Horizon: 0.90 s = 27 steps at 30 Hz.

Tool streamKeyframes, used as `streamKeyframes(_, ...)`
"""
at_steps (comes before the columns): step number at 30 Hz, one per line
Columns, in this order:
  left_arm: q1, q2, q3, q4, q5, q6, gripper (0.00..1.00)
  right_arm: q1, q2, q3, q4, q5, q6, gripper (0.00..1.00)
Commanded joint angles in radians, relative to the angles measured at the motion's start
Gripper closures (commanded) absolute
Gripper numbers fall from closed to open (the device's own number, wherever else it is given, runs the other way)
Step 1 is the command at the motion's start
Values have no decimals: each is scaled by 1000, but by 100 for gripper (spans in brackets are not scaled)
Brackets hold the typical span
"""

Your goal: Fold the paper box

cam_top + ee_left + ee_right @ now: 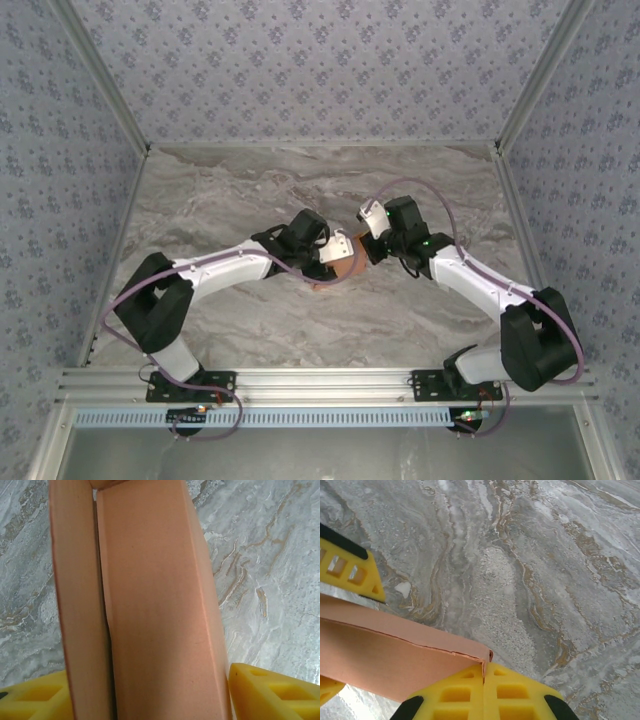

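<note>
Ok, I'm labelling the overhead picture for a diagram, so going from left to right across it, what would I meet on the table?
Left arm → box → right arm.

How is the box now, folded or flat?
Folded, at least partly: the box shows panels bent along creases, not one flat sheet. Fully closed? Cannot tell.
</note>
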Motion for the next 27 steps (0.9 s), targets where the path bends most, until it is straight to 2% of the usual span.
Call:
streamKeyframes(1, -18, 36, 38, 37, -40, -9, 33, 53, -13, 39, -37, -30, 45, 96)
streamKeyframes(12, -24, 45, 31, 67, -49, -41, 29, 84, -16, 33, -19, -13, 171, 96)
streamKeyframes(27, -23, 57, 36, 75, -34, -44, 25, 85, -15, 81, -115, -9, 193, 96)
